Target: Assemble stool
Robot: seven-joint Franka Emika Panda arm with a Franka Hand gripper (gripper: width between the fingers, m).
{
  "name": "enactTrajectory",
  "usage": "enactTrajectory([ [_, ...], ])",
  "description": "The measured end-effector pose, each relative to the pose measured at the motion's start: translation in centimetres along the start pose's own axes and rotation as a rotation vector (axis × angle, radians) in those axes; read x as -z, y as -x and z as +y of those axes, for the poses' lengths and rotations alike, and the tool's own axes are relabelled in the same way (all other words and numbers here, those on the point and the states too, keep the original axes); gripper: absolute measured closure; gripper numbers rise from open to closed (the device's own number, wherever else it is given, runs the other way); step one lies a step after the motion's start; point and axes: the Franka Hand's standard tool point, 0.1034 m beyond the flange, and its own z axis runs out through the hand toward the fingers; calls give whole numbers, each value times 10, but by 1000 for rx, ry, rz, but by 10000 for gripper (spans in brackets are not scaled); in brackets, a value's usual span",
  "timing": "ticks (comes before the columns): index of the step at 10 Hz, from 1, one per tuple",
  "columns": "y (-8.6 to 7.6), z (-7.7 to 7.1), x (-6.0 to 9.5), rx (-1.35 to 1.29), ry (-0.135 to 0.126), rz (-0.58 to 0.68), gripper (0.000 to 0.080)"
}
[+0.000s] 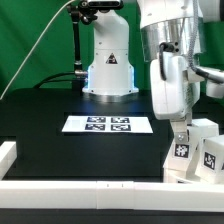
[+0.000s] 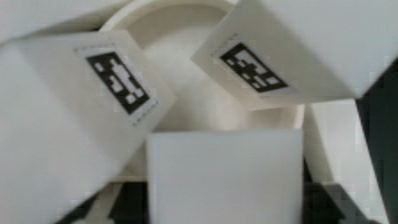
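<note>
In the wrist view a white stool leg [image 2: 221, 172] fills the gap between my gripper's [image 2: 222, 208] dark fingers [image 2: 135, 200], which are shut on its sides. Two more white legs with black-and-white tags stand beyond it, one [image 2: 89, 95] on one side and one [image 2: 267, 65] on the other. The round rimmed seat disc [image 2: 169, 25] lies behind them. In the exterior view the gripper [image 1: 179, 128] is low at the right, over the tagged legs [image 1: 183, 152] [image 1: 211, 152] clustered near the front right corner.
The marker board [image 1: 108, 124] lies flat mid-table. A white border rail [image 1: 85, 186] runs along the front edge and another [image 1: 7, 152] at the exterior view's left. The robot base [image 1: 108, 65] stands at the back.
</note>
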Motion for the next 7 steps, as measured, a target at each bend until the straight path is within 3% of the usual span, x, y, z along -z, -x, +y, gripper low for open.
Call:
enactTrajectory([
  [6, -2, -1, 0, -229, 2, -24, 461],
  [7, -2, 0, 0, -214, 2, -23, 359],
])
